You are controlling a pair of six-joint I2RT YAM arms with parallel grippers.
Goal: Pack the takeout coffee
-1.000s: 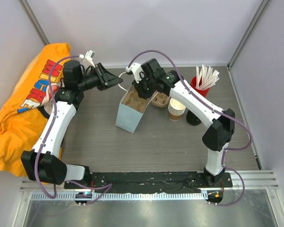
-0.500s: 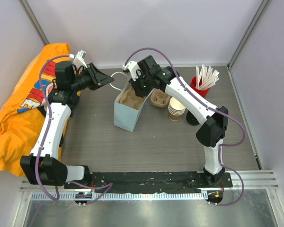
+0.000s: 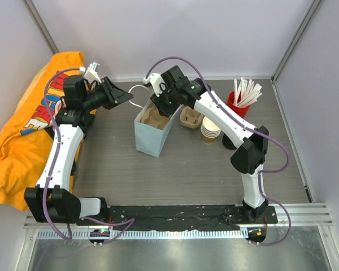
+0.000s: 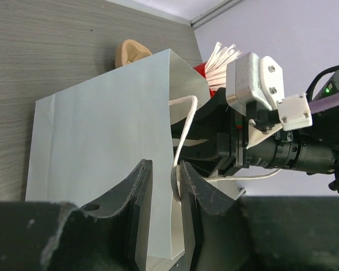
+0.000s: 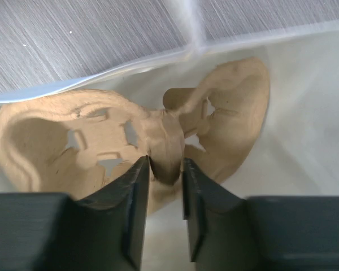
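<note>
A pale blue paper bag (image 3: 148, 138) stands open mid-table. My left gripper (image 3: 124, 96) is shut on its white cord handle (image 3: 137, 88); in the left wrist view the handle (image 4: 183, 124) runs into the left gripper (image 4: 165, 175) beside the bag wall (image 4: 96, 141). My right gripper (image 3: 160, 110) is down in the bag's mouth, shut on the centre ridge of a brown pulp cup carrier (image 5: 56, 130), which also shows from above (image 3: 152, 119). The right gripper (image 5: 165, 164) shows it inside the bag. No lidded coffee cup shows clearly.
A second pulp carrier (image 3: 191, 117) lies right of the bag. A stack of lidless brown cups (image 3: 210, 131) and a black round thing (image 3: 231, 141), half hidden by my right arm, stand beside it. A red cup of stirrers (image 3: 237, 100) is back right. Orange cloth (image 3: 22, 135) covers the left edge.
My left gripper has drawn back to the left with the handle, and the bag has shifted left with it. My right gripper has followed, holding the carrier in the bag's mouth.
</note>
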